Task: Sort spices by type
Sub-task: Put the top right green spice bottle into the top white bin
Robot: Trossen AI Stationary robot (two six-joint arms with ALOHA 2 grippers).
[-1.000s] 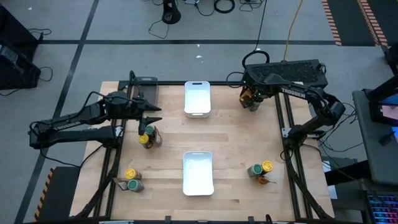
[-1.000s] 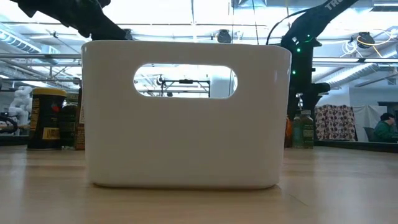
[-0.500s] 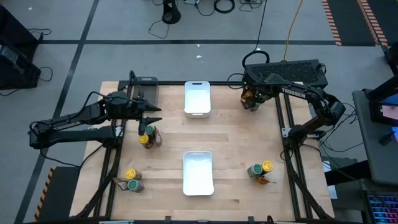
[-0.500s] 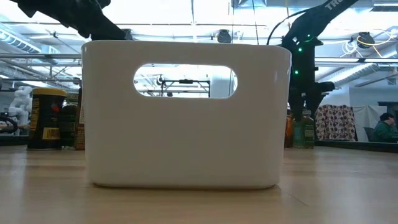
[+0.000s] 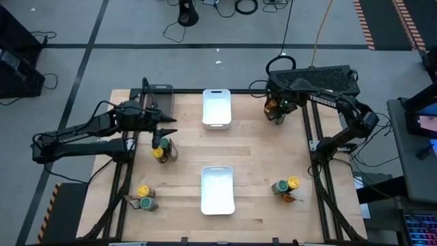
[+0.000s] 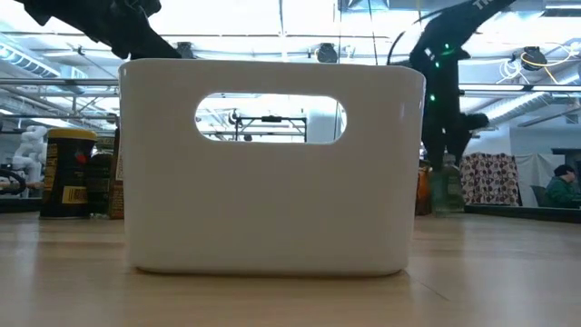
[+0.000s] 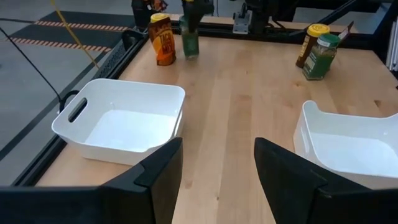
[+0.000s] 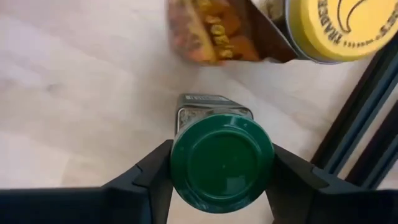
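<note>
R gripper (image 8: 221,186) sits at the far R corner of the worktop (image 5: 252,147), fingers clamped either side of a green-lidded jar (image 8: 222,160), just under the lid. Jar is upright; can't tell whether its base is off the wood yet. Right beside it: a brown-orange packet (image 8: 208,28) and a yellow-lidded jar (image 8: 339,28).

L gripper (image 7: 214,168) hovers over the L side, fingers spread, nothing between them, near a jar pair (image 5: 162,150). More spices sit in near-L (image 5: 145,198) and near-R (image 5: 287,186) clusters. Both white bins (image 5: 217,108) look unfilled.

Step in hand, as I read it: lift out the green jar. Do it well: raise straight up so the packet isn't dragged or the yellow jar knocked, keep jar vertical, grip firm.
</note>
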